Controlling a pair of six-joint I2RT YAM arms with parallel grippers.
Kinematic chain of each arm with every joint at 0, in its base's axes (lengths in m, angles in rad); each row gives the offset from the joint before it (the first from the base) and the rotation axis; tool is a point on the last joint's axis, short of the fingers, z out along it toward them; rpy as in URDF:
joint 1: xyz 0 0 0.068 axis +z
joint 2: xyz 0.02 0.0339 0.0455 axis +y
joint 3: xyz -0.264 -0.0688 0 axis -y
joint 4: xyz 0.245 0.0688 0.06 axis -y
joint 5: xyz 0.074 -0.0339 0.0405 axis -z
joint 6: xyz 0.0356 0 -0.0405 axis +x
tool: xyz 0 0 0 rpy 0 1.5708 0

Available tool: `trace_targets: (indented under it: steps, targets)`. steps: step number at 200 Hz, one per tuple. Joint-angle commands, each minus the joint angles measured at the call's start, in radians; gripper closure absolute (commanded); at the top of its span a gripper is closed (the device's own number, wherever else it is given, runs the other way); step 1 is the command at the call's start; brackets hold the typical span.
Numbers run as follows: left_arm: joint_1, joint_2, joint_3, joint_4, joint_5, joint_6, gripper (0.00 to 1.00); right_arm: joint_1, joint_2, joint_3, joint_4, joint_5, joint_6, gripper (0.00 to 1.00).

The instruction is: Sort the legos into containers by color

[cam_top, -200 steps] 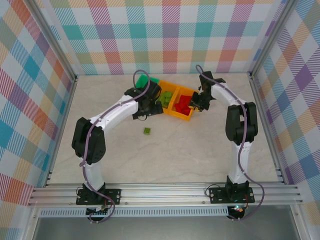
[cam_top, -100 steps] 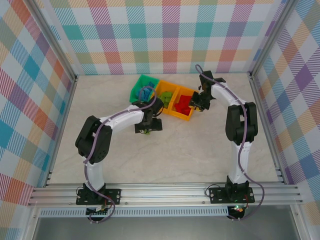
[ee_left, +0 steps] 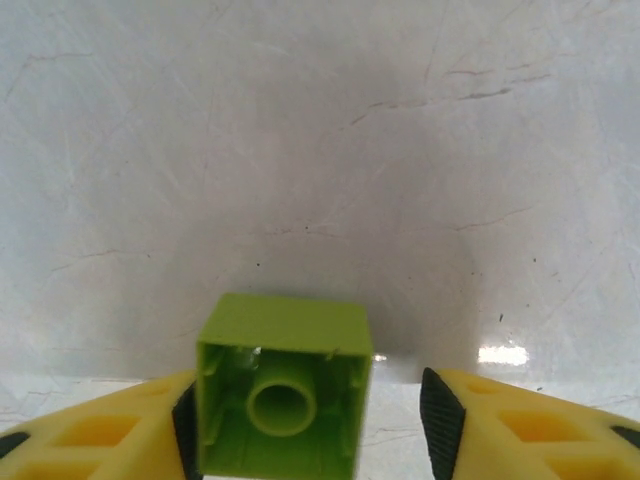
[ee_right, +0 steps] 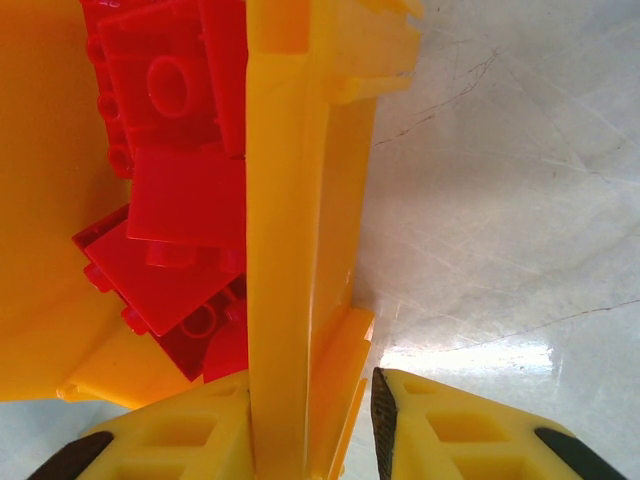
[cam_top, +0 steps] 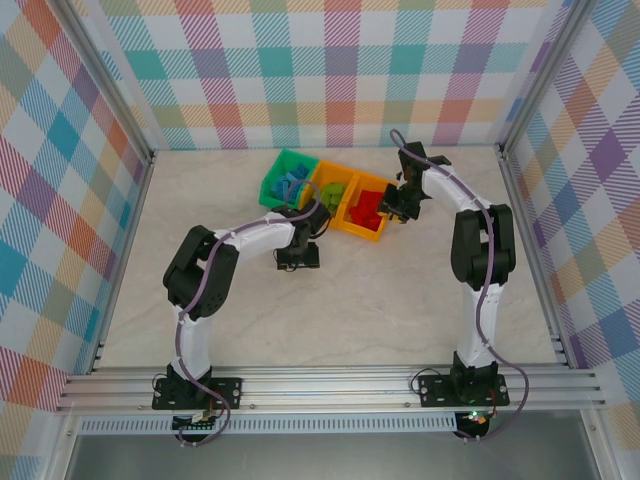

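A lime green lego lies on the table with its hollow underside facing the left wrist camera. My left gripper straddles it. The left pad touches the brick and a gap stays at the right pad. From above, the left gripper covers that brick, just in front of the bins. My right gripper is part open around the wall of the right orange bin, which holds red legos. The right gripper sits at that bin's right side.
Three bins stand in a row at the back centre: a green bin with blue legos, a middle orange bin with green legos, and the right orange bin. Bare marbled table lies in front. Checkered walls enclose the table.
My left gripper came down from beside the bins onto the green lego on the table, and its jaws narrowed around it. The right arm stayed put.
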Motion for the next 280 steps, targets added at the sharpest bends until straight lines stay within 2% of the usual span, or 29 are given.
trace_targets:
  steps: [1,15,30,69,107,147,170,204,237,253,280]
  targets:
    - [-0.001,0.012,-0.001,0.0,-0.017,0.001,0.55,-0.006,-0.025,-0.015,-0.036,0.025,-0.008,0.67]
    - [-0.001,0.01,0.0,-0.005,-0.019,-0.001,0.63,-0.008,-0.025,-0.014,-0.036,0.024,-0.006,0.67]
    - [0.0,0.004,0.006,0.0,-0.015,-0.001,0.67,-0.007,-0.024,-0.014,-0.034,0.023,-0.007,0.67]
    - [0.008,0.008,0.113,-0.014,-0.03,0.004,0.7,-0.008,-0.02,-0.018,-0.032,0.021,-0.008,0.67]
    - [0.029,0.085,0.377,-0.077,-0.041,0.061,0.69,-0.007,-0.032,-0.037,-0.024,0.024,-0.019,0.68]
    - [0.066,0.268,0.707,-0.162,-0.022,0.108,0.69,-0.007,-0.046,-0.065,-0.016,0.019,-0.017,0.68]
    - [0.083,0.353,0.828,-0.182,0.01,0.103,0.68,-0.007,-0.053,-0.072,-0.011,0.018,-0.02,0.68]
    - [0.09,0.411,0.891,-0.183,0.052,0.102,0.59,-0.006,-0.053,-0.067,-0.025,0.033,-0.085,0.74]
    - [0.09,0.403,0.884,-0.175,0.075,0.103,0.34,-0.008,-0.05,-0.066,-0.046,0.061,-0.155,0.82]
    - [0.088,0.385,0.871,-0.163,0.09,0.105,0.25,-0.008,-0.047,-0.063,-0.045,0.065,-0.197,0.86]
    - [0.085,0.329,0.823,-0.15,0.085,0.094,0.11,-0.006,-0.051,-0.057,-0.041,0.027,-0.285,0.88]
